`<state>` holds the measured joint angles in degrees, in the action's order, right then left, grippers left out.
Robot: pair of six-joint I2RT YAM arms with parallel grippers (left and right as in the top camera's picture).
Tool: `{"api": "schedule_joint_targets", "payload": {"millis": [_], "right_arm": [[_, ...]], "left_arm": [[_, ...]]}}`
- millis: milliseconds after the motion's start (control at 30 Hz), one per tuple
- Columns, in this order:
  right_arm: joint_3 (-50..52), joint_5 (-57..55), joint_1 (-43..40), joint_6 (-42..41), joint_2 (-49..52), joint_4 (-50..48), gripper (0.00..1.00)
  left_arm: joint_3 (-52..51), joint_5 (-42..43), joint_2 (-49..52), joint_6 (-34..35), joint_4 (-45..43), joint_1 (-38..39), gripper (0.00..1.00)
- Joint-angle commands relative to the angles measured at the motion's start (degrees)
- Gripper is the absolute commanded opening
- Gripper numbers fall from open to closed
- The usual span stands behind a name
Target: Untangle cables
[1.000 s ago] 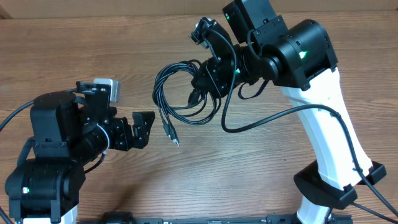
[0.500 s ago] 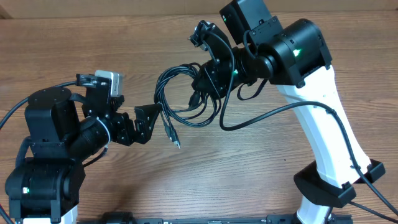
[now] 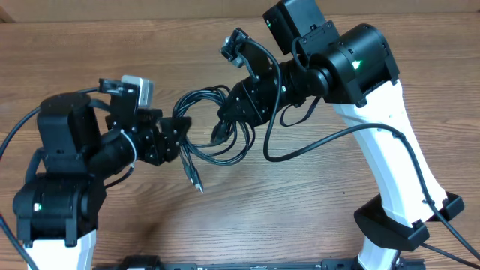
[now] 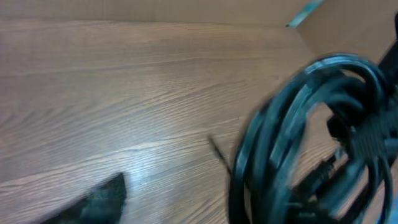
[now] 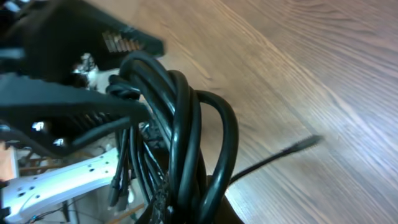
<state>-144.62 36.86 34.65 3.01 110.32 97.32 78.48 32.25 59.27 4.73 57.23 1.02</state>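
Parted fingers point(image 5: 68, 102) on left gripper point(image 3: 180, 139), nosing into the near-left loops of the cables point(image 3: 204, 124), closest to the free strands; bundle just right of those tips, long axis left to right, plug end point(image 3: 195, 181) trailing toward the table point(image 3: 90, 45); beyond, right gripper point(image 3: 231, 114) clamped on the cables' far side

A robotics lab bench, this one: two black-and-white robot arms, the left arm point(image 3: 67, 150) and the right arm point(image 3: 390, 165), rise from the near edge of a plain wood-grain table point(image 3: 90, 52). Green status lights point(image 3: 365, 64) glow on their housings and thick black wires point(image 3: 322, 142) trail loose off the joints. A bundle of thin cables point(image 3: 202, 101) sits between the arms, and a pale tan strip point(image 3: 150, 9) runs along the far edge.
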Motion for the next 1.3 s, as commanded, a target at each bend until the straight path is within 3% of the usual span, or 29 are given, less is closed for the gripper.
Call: {"api": "schedule_joint_targets", "payload": {"millis": [0, 67, 133, 300, 333, 467, 567, 667, 700, 833, 1067, 1267], "right_arm": [[-0.13, 4.22, 0.72, 0.09, -1.14, -0.31, 0.06], [-0.13, 4.20, 1.03, 0.07, -1.14, -0.33, 0.06], [-0.13, 4.20, 1.09, 0.09, -1.14, -0.31, 0.06], [-0.13, 4.44, 1.09, 0.04, -1.11, -0.28, 0.06], [-0.13, 4.39, 1.09, 0.07, -1.11, -0.28, 0.06], [-0.13, 1.33, 1.07, 0.07, -1.11, -0.28, 0.08], [-0.13, -4.33, 1.07, 0.07, -1.01, -0.28, 0.18], [-0.11, -9.75, 1.07, 0.09, -0.92, -0.31, 0.74], [-0.11, -12.11, 1.07, 0.11, -0.92, -0.37, 0.83], [-0.13, -19.85, 0.94, 0.11, -0.92, -1.42, 0.85], [-0.13, -20.35, 0.96, 7.23, -0.92, -4.98, 0.84], [-0.13, -20.31, 0.96, 13.49, -0.92, -7.80, 0.84]], "left_arm": [[1.05, 2.67, 0.96, -0.44, -0.79, -0.24, 0.80], [1.05, 3.48, 1.09, -0.42, -1.20, -0.24, 0.78], [1.05, 3.63, 1.09, -0.44, -1.49, -0.24, 0.69], [1.05, 3.58, 1.07, -0.44, -1.62, -0.24, 0.08], [1.05, 3.58, 1.05, -0.39, -1.60, -0.24, 0.04], [1.05, 3.63, 1.05, 0.24, -1.57, -0.24, 0.04], [1.05, 3.82, 1.01, 0.22, -1.18, -0.24, 0.04], [1.07, 3.87, 0.83, 0.20, -0.28, -0.24, 0.04], [1.07, 4.24, 0.81, 0.20, 0.04, -0.24, 0.04], [1.07, 6.80, 0.81, 0.17, 1.77, -0.24, 0.04], [1.09, 7.28, 0.83, 2.86, 6.82, -0.24, 0.04], [2.45, 12.74, 0.81, 4.63, 10.54, -0.24, 0.04]]}}
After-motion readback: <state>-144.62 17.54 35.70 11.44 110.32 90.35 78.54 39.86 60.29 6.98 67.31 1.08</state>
